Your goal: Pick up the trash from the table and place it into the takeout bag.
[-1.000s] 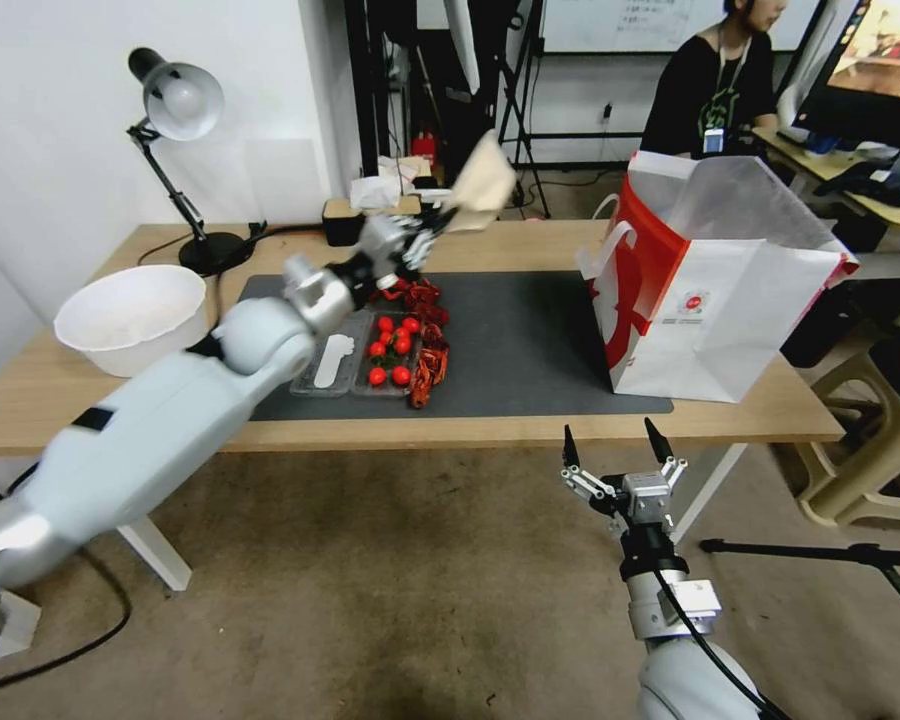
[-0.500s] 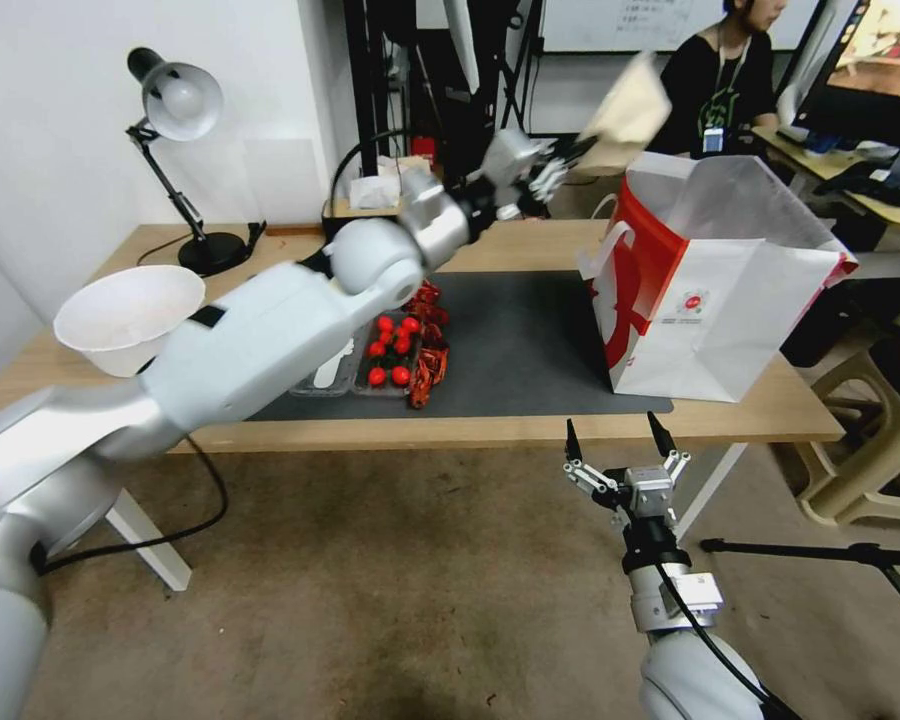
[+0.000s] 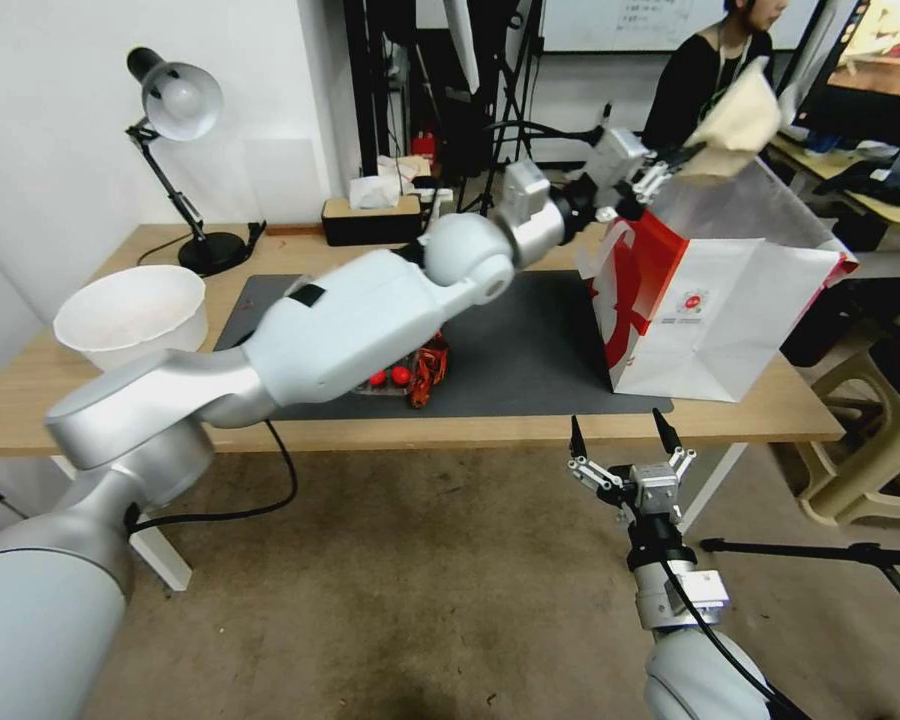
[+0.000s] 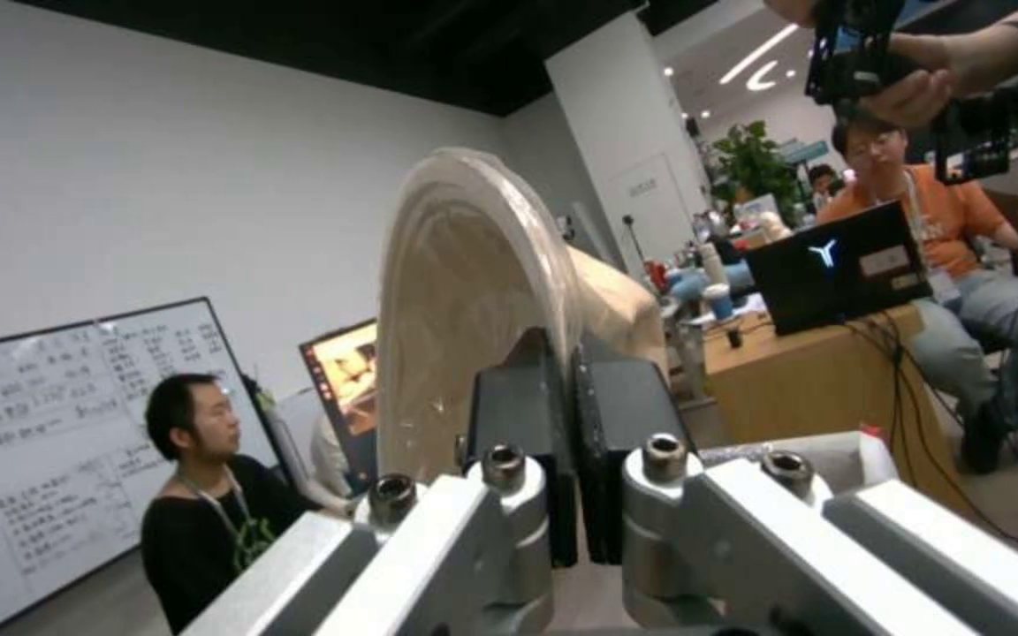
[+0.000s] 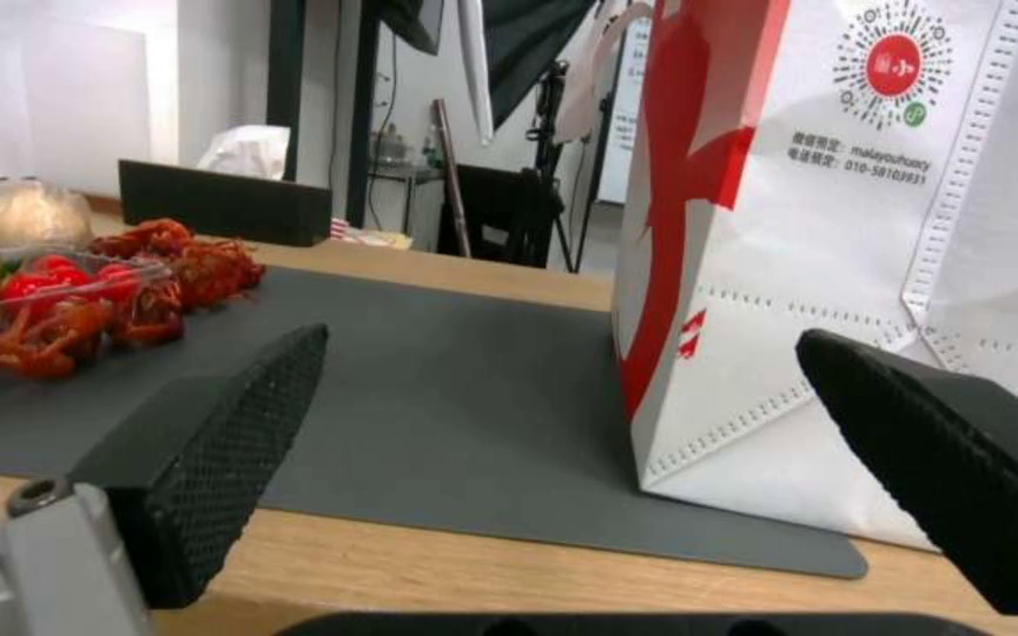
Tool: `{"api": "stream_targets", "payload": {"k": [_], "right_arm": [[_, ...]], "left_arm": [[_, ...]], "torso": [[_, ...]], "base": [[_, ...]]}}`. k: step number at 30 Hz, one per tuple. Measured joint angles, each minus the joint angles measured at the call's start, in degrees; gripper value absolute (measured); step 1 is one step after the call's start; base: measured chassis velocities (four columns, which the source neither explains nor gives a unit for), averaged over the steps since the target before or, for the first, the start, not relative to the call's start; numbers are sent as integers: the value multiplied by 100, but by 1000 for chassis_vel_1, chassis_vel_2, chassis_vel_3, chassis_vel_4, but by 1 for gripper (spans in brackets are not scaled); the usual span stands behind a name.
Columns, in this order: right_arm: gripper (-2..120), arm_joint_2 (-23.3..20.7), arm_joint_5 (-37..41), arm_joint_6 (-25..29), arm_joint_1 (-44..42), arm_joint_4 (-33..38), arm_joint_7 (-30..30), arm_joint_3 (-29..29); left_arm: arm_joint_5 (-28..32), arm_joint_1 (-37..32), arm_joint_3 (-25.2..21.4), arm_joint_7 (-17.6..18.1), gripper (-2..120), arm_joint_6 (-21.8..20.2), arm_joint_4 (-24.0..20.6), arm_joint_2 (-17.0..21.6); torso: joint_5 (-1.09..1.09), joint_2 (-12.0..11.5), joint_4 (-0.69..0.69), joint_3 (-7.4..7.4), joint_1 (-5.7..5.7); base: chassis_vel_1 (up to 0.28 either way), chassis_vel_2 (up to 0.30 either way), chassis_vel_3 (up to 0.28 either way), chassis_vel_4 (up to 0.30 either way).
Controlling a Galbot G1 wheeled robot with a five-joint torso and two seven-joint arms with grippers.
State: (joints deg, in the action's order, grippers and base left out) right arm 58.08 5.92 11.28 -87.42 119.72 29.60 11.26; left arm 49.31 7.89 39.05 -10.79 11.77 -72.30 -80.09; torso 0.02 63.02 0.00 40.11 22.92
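Note:
My left gripper [image 3: 678, 160] is shut on the rim of a shallow beige bowl [image 3: 738, 122] and holds it tilted in the air above the open top of the takeout bag [image 3: 715, 290]. The left wrist view shows the bowl [image 4: 474, 291] on edge, pinched between the two black pads [image 4: 521, 424]. The white bag with its red side panel stands at the right end of the dark grey mat [image 3: 530, 340] on the table [image 3: 90, 400]. My right gripper [image 3: 620, 440] hangs open just in front of the table's front edge, facing the bag [image 5: 839, 247].
A clear tray of red tomatoes lies on the mat with crayfish beside it, partly behind my left arm. A white bowl [image 3: 132, 315] and a desk lamp [image 3: 175, 100] stand at the table's left end. A black tissue box [image 3: 370, 220] sits at the back edge.
My left arm has swung to the right, carrying the beige bowl from above the tray to above the takeout bag's opening. The right gripper has stayed put.

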Motion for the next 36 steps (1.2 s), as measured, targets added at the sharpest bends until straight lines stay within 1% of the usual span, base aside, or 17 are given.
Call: {"api": "stream_targets", "payload": {"k": [6,11,16,17,20,21,23,24,25,26,27,28,29,31,32,33,36], "right_arm": [[100,12,4,0,25,-25,0,-7],[100,20,5,2,25,-30,0,-9],[100,28,6,4,18,-30,1,-11],[100,28,6,4,18,-30,1,-11],[100,34,7,5,9,-32,2,-11],[100,34,7,5,9,-32,2,-11],[100,34,6,5,8,-32,2,-11],[100,31,7,5,13,-33,2,-11],[100,31,7,5,13,-33,2,-11],[100,27,7,5,24,-36,2,-11],[100,24,7,5,33,-39,2,-11],[100,20,7,5,45,-43,2,-14],[100,20,7,5,45,-43,2,-14],[100,19,7,5,53,-46,2,-19],[100,18,7,5,55,-46,2,-24],[100,18,7,5,55,-46,2,-24],[100,16,6,3,51,-47,2,-30]], "left_arm": [[-6,-10,205,-32,0,41,360,-315],[-38,-53,272,-52,0,81,512,-384],[-68,-111,228,-52,20,82,603,-423],[-68,-111,228,-52,20,82,603,-423],[-80,-130,151,-35,35,81,596,-384],[-80,-130,151,-35,35,81,596,-384],[-80,-157,65,15,41,80,556,-350],[-70,-206,-93,143,48,67,460,-276],[-70,-206,-93,143,48,67,460,-276],[-49,-246,-226,264,55,45,328,-185],[-32,-277,-327,340,57,6,215,-100],[43,-336,-496,481,64,-90,-13,94],[43,-336,-496,481,64,-90,-13,94],[156,-430,-722,626,71,-188,-305,380],[208,-563,-964,721,79,-273,-553,665],[208,-563,-964,721,79,-273,-553,665],[229,-836,-1336,813,91,-368,-924,1154]], "torso": [[-1,0,0,-1,-1],[-1,0,0,-1,-1],[-2,0,0,0,-1],[-2,0,0,0,-1],[-2,1,0,-1,0],[-2,1,0,-1,0],[-2,1,0,-1,-1],[-2,1,-1,0,0],[-2,1,-1,0,0],[-2,1,-1,0,0],[-2,1,-2,0,0],[-2,1,-2,-1,-1],[-2,1,-2,-1,-1],[-3,1,1,-1,-1],[-4,1,2,-1,-1],[-4,1,2,-1,-1],[-5,1,2,0,0]], "base": [[0,0,0,0],[0,0,0,0],[0,0,0,0],[0,0,0,0],[0,0,0,0],[0,0,0,0],[0,0,0,0],[0,0,0,0],[0,0,0,0],[0,0,0,0],[0,0,0,0],[0,0,0,0],[0,0,0,0],[0,0,0,0],[0,0,0,0],[0,0,0,0],[0,0,0,0]]}}
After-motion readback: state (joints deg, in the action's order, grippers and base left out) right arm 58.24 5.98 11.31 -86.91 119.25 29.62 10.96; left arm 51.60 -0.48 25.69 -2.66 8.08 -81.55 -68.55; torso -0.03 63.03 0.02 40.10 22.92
